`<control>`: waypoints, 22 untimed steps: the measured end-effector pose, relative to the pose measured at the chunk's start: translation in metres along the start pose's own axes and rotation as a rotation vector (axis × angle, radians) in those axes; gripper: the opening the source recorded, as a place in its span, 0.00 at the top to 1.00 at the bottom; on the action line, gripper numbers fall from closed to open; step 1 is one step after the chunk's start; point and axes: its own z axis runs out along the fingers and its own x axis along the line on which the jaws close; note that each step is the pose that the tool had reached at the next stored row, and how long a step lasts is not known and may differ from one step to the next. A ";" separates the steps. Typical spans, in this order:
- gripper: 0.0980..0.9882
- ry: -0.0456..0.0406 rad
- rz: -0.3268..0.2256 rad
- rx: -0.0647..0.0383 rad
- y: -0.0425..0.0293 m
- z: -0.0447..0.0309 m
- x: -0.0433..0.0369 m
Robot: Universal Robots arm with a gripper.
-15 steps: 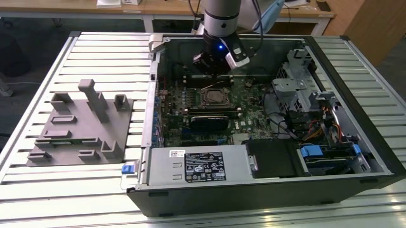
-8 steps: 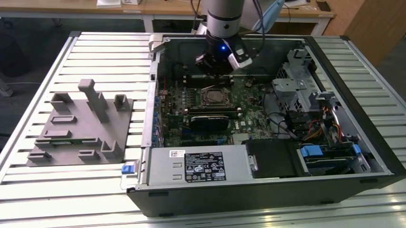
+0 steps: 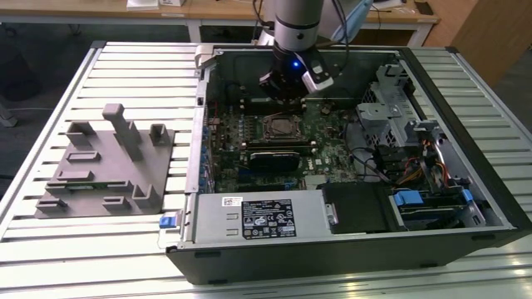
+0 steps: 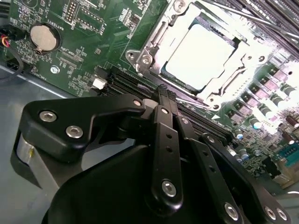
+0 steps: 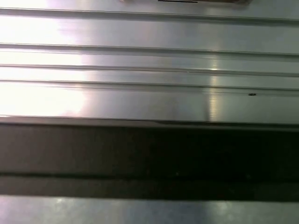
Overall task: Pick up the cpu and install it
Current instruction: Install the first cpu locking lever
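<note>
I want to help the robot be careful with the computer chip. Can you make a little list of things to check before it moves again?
1. Is the cpu in its socket? Ok: in the second wrist view its pale top lies inside the metal socket frame.
2. Is the end effector free of the chip? Ok: in that view it sits apart from the cpu, holding nothing.
3. Is the end effector open or shut? Shut: its fingers meet at the tip.
4. Is the frame clamped down? Cannot tell.
5. Is the arm inside the computer case? Ok: in the exterior view the end effector hangs above the motherboard.
</note>
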 end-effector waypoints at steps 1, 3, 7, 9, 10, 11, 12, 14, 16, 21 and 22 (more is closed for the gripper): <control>0.99 0.0001 0.000 0.000 0.0000 0.0006 -0.0007; 0.99 0.0001 0.000 0.000 -0.0001 0.0018 -0.0019; 0.99 0.0001 0.000 0.000 -0.0003 0.0046 -0.0025; 0.99 0.0001 0.000 0.000 -0.0003 0.0061 -0.0026; 0.99 0.0001 0.000 0.000 -0.0004 0.0067 -0.0027; 0.99 0.0001 0.000 0.000 -0.0004 0.0073 -0.0028; 0.99 0.0002 0.000 0.000 -0.0004 0.0080 -0.0028; 0.99 0.0001 0.000 0.000 -0.0005 0.0095 -0.0029; 0.99 0.0002 0.000 0.000 -0.0006 0.0108 -0.0030; 0.99 0.0001 0.000 0.000 -0.0006 0.0110 -0.0033; 0.99 0.0001 0.000 0.000 -0.0006 0.0107 -0.0033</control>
